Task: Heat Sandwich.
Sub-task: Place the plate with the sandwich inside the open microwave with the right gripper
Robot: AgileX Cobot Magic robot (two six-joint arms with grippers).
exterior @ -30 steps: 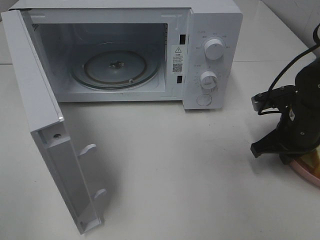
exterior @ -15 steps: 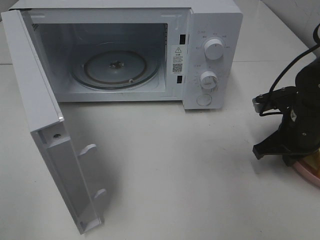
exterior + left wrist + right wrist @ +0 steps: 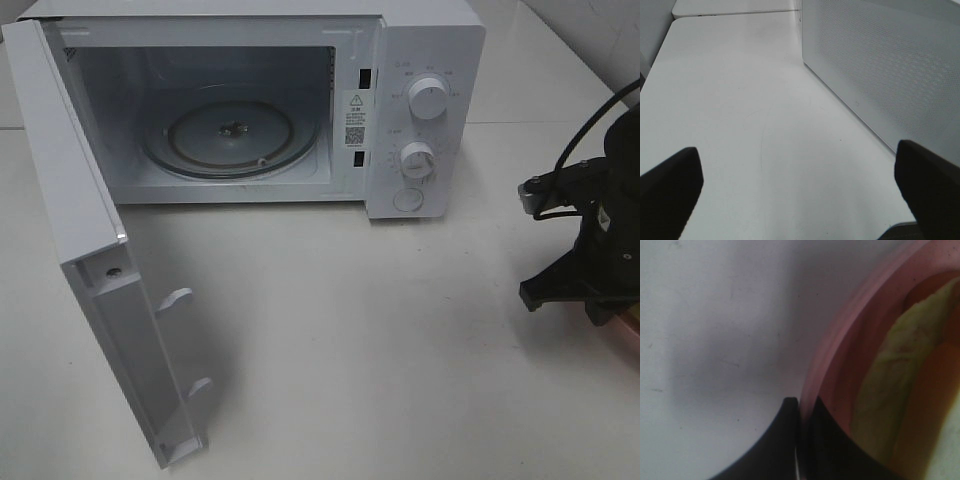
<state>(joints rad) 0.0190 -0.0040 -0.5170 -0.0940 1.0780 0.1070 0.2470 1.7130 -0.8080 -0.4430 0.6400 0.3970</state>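
The sandwich (image 3: 887, 390), pale green filling beside tan-orange crust, lies on the round pink plate (image 3: 832, 360). In the right wrist view my right gripper (image 3: 799, 440) is shut on the plate's rim, with one finger outside the rim and one inside. From the high camera, the right arm (image 3: 595, 250) covers almost all of the plate (image 3: 632, 335) at the right edge, and the sandwich is hidden there. My left gripper (image 3: 800, 187) stands wide open over bare table, holding nothing.
The white microwave (image 3: 425, 60) stands at the back with its door (image 3: 90, 260) swung open to the left and its glass turntable (image 3: 230, 135) bare. A perforated white microwave panel (image 3: 890, 65) rises close beside the left gripper.
The right arm has shifted to the right in the high view, and less of the pink plate shows beneath it. The left gripper and the microwave have not moved.
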